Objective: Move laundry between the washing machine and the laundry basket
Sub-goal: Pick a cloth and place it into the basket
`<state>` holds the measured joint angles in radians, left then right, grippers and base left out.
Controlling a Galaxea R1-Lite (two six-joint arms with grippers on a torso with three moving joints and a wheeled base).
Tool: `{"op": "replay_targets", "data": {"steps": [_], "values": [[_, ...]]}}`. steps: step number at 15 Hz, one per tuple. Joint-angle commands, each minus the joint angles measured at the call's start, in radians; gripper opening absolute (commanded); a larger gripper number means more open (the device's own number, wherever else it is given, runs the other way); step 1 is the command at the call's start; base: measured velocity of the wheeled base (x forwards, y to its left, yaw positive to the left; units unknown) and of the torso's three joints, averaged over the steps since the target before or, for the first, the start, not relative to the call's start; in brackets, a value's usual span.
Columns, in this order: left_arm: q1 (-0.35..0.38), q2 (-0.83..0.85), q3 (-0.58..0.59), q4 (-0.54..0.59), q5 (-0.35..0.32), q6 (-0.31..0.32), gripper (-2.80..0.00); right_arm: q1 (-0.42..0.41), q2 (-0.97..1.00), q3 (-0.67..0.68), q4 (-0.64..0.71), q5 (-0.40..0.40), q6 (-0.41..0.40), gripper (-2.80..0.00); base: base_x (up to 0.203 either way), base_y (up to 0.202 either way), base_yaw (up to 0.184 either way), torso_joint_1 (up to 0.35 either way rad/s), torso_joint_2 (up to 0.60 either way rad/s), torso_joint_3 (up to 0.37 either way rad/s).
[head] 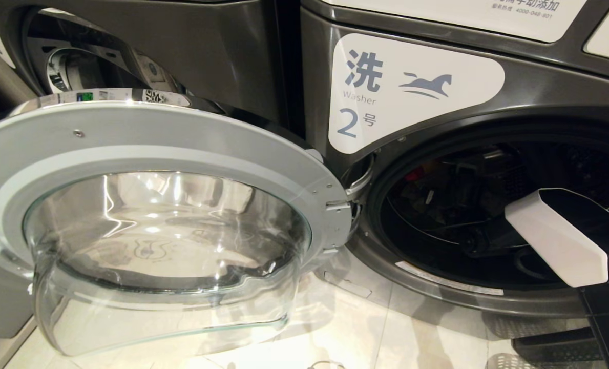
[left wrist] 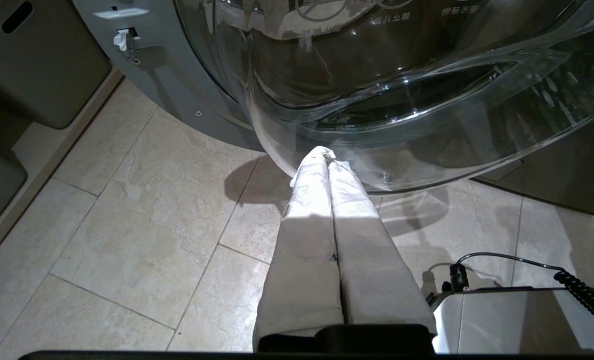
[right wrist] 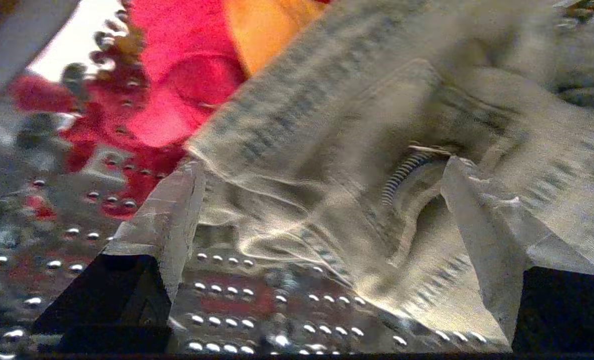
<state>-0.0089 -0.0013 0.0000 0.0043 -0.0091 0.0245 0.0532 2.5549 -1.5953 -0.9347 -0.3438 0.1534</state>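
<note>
The door point(head: 161, 205) of the washing machine point(head: 417, 87) stands swung wide at the left of the head view, we think so that the drum is free to reach, and our right arm goes into the opening at the right. In the right wrist view our right gripper point(right wrist: 316, 235) has its jaws spread wide around a pale grey-beige garment point(right wrist: 356, 150), with red and yellow laundry point(right wrist: 177, 85) at the upper left. Our left gripper point(left wrist: 326, 160), jaws pressed together, hangs idle over the floor tiles point(left wrist: 127, 210).

From the head we look down, close on the washer point(head: 417, 87) and its open door point(head: 155, 169). Our left wrist view faces the floor point(left wrist: 127, 225) under that same door. Our right wrist view sits inside the drum point(right wrist: 257, 310), nearly against cloth point(right wrist: 326, 150).
</note>
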Motion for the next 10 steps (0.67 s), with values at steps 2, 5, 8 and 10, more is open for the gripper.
{"op": "replay_targets", "data": {"steps": [2,5,8,10], "values": [[0.000,0.001,0.000,0.000,0.000,0.000,-2.80,-0.001,0.047,-0.106,0.009,0.018,-0.002,0.00,0.000,0.000,0.000,0.000,0.00,0.000],[0.000,0.001,0.000,0.000,0.000,0.000,-2.80,-0.003,0.057,-0.124,0.036,0.093,-0.002,0.00,0.000,0.000,0.000,0.000,0.00,0.000],[0.000,0.001,0.000,0.000,0.000,0.000,-2.80,-0.003,0.082,-0.161,0.038,0.126,-0.002,0.00,0.000,0.000,0.000,0.000,0.00,0.000],[0.000,0.001,0.000,0.000,0.000,0.000,-2.80,-0.003,0.115,-0.225,0.050,0.130,-0.005,0.00,0.000,0.000,0.000,0.000,0.00,0.000]]}}
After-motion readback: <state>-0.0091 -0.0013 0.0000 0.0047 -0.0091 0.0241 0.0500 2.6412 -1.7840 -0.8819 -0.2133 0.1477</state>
